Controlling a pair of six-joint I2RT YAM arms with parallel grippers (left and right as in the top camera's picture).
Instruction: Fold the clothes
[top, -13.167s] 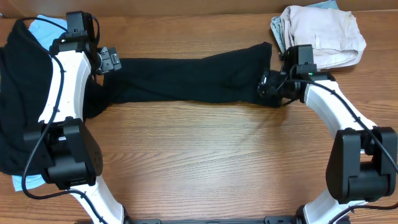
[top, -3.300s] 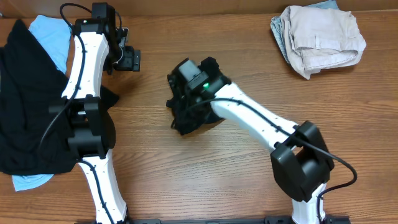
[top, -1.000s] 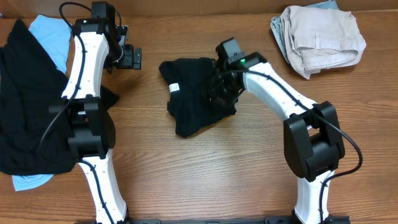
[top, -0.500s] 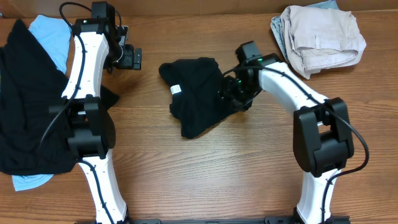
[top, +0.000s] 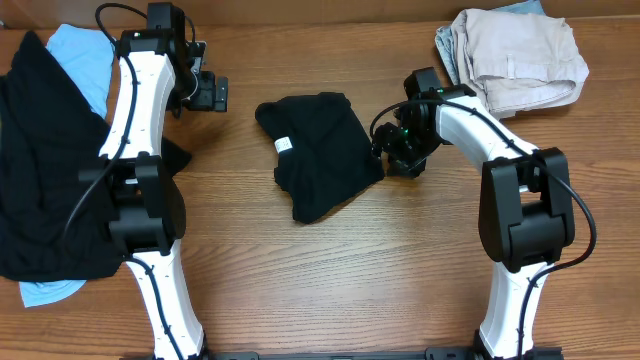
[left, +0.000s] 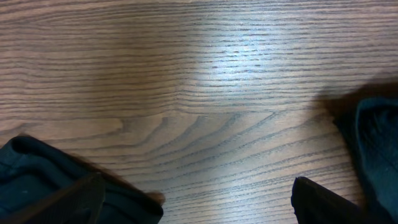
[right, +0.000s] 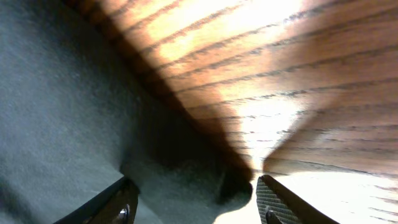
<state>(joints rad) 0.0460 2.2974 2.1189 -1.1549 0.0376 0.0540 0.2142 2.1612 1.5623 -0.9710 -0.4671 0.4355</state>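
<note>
Just changed: the right gripper (top: 393, 152) was over the right half of the folded black garment (top: 320, 160) a second ago; now it sits off the cloth, at its 3 o'clock edge
Longer back: this same garment was stretched in a long strip between both arms; now it is one compact, lumpy bundle with its white tag (top: 282, 143) showing at 9 o'clock
What it means: I'd say this piece is about done, if a bit ragged, and the heap comes next
Where the garment is: middle of the table (top: 330, 290), nearer 12 o'clock
Right jaws: apart, holding nothing, with a corner of black cloth lying below them
Left gripper (top: 208, 93): at the bundle's 10 o'clock, jaws spread over bare wood, nothing held
Black pieces: one folded, plus a black heap (top: 45, 180) at the table's 9 o'clock; how many garments are in the heap I can't tell
Beige: one folded pile (top: 520, 55) at 1 o'clock
Light blue (top: 78, 50): shows at both ends of the heap, and a sliver shows behind the beige pile; piece count unclear
Arms: two
</note>
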